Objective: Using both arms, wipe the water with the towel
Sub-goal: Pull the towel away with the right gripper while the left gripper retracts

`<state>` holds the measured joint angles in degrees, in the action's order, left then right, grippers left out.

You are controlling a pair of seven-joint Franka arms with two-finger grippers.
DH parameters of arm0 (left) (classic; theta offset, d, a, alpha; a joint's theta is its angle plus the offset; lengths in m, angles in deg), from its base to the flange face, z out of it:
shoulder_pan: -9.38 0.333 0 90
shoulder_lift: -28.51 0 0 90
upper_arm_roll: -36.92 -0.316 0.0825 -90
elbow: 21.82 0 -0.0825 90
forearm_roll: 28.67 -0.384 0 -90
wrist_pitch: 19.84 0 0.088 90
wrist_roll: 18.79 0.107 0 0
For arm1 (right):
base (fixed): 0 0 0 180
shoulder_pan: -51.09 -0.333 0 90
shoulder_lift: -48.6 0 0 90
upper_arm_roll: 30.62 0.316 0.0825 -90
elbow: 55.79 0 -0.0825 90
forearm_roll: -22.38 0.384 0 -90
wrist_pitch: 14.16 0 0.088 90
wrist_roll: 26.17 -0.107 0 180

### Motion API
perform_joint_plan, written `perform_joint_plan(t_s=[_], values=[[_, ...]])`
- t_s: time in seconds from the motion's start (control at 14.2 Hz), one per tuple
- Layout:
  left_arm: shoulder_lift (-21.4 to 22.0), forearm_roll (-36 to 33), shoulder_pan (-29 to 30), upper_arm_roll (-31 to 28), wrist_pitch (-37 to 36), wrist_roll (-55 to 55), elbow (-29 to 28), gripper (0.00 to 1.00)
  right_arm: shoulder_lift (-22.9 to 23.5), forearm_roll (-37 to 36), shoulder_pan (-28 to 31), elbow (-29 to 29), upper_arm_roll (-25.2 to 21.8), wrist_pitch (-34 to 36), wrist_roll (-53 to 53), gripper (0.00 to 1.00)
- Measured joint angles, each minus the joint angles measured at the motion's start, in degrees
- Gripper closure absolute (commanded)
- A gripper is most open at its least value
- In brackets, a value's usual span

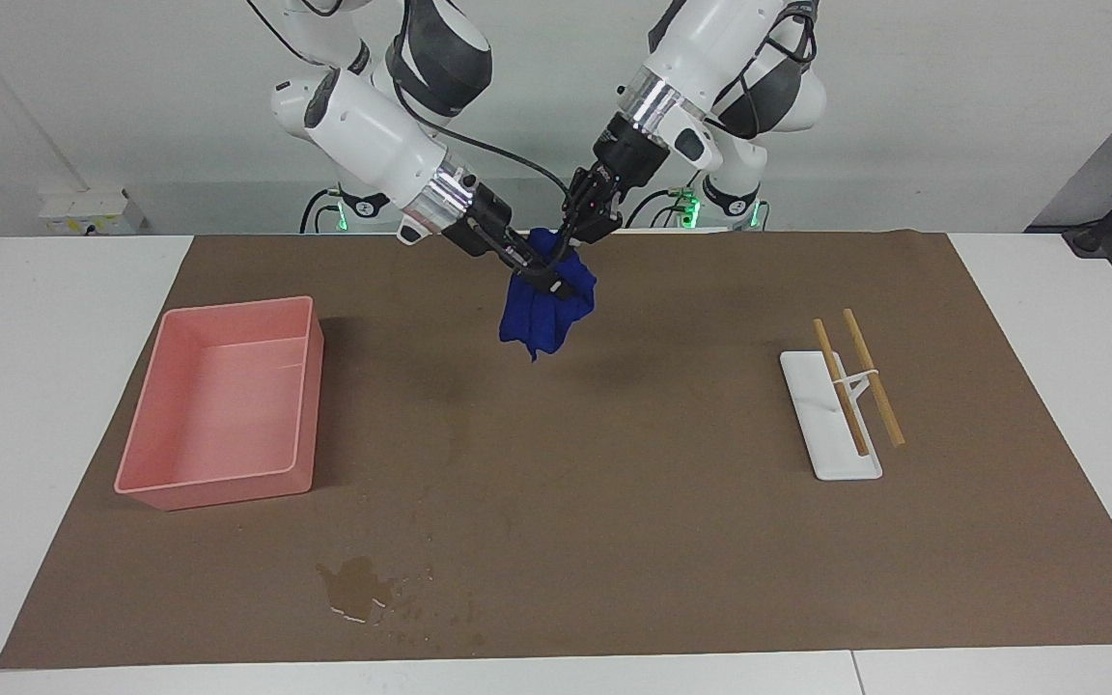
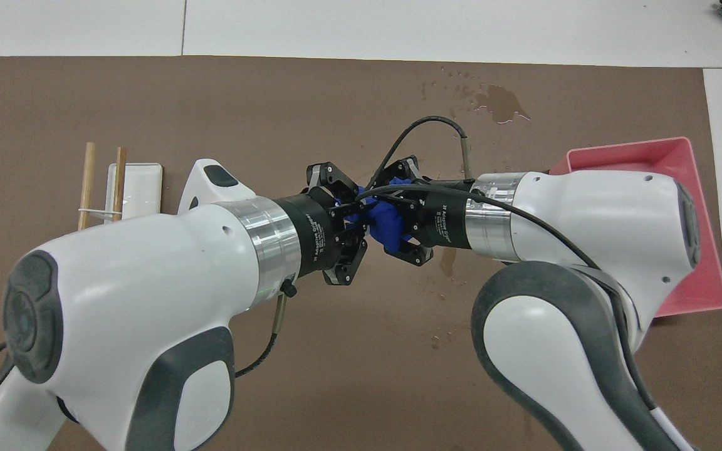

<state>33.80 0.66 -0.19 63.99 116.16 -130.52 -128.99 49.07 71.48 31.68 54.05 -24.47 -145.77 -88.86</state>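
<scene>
Hanging upper-centre of frame over the mat, the towel (image 1: 544, 311) is pinched by the left gripper (image 1: 579, 235), fingers clamped tight; the right gripper (image 1: 544, 278) looks nearly closed on it too. A shallow fold-grip could slip, dropping it short of the water (image 1: 457, 425).

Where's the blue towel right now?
The towel hangs bunched in the air between the left gripper and the right gripper, over the brown mat near the robots' edge, about midway between the pink tray and the chopstick rest.
</scene>
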Motion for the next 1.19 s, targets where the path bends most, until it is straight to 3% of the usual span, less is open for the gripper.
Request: perform_joint_plan(t_s=[0.07, 0.35, 0.63, 0.84, 1.19], values=[[-0.01, 0.0, -0.06, 0.04, -0.03, 0.05, -0.16, 0.0, -0.01, -1.22, 0.11, -0.03, -0.03, 0.89, 2.13, 1.0], [0.01, -1.23, -0.21, -0.33, 0.44, 1.07, -0.25, 0.0, -0.01, -10.24, 1.34, 1.58, -0.32, 7.85, 13.6, 1.0], [0.01, -7.38, 2.34, -1.0, -0.95, 9.34, -0.24, 0.0, 0.31, -22.0, 1.83, 6.87, -0.43, 9.81, 33.03, 1.0], [0.0, -7.81, 10.09, -1.51, -5.19, 26.49, -0.24, 0.0, 1.61, -27.44, 2.22, 13.06, -0.53, 8.71, 46.33, 1.0], [0.01, -11.06, 21.41, -1.98, -14.33, 64.78, 0.04, 0.0, 4.86, -27.97, 3.01, 18.76, -0.47, -1.28, 49.68, 1.0]])
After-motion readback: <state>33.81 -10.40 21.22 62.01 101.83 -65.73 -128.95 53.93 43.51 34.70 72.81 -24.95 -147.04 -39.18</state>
